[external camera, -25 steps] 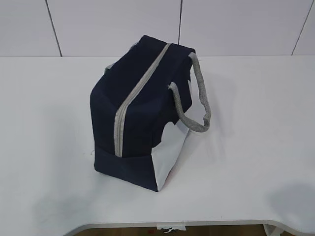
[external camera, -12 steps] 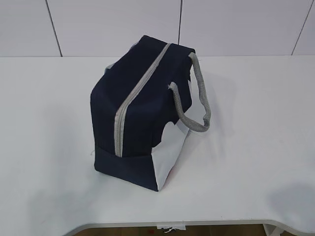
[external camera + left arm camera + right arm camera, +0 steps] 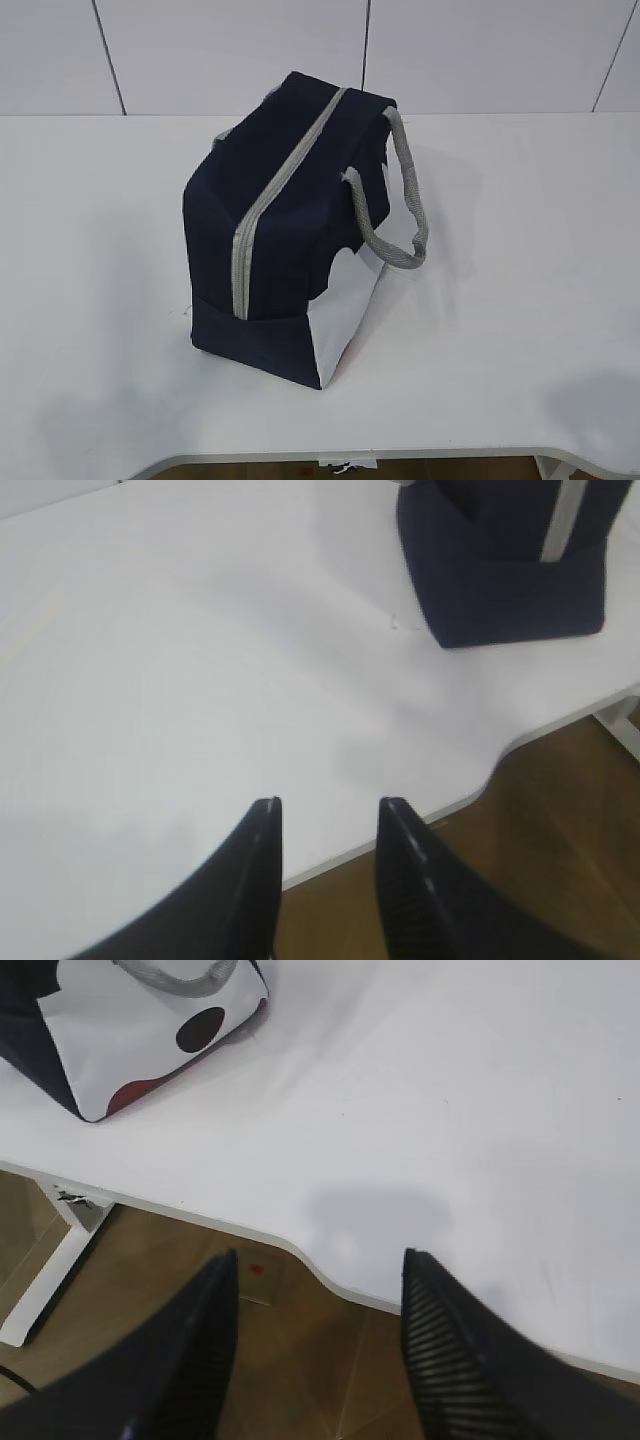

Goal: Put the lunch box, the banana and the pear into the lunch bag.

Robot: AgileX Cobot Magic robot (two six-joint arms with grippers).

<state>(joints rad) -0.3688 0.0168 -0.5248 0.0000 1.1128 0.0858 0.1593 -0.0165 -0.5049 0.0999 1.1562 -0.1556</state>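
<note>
zipped lunch bag (image 3: 290, 230) on table (image 3: 520, 300), both tools apart

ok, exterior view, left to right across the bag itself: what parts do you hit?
Bare table → navy side of the lunch bag → grey zipper, closed → grey webbing handle → bare table again. No grippers, lunch box, banana or pear in this view.

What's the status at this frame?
Left pincer and right pincer open, empty. Lunch bag zipped shut on table. Lunch box, banana, pear not visible.
</note>
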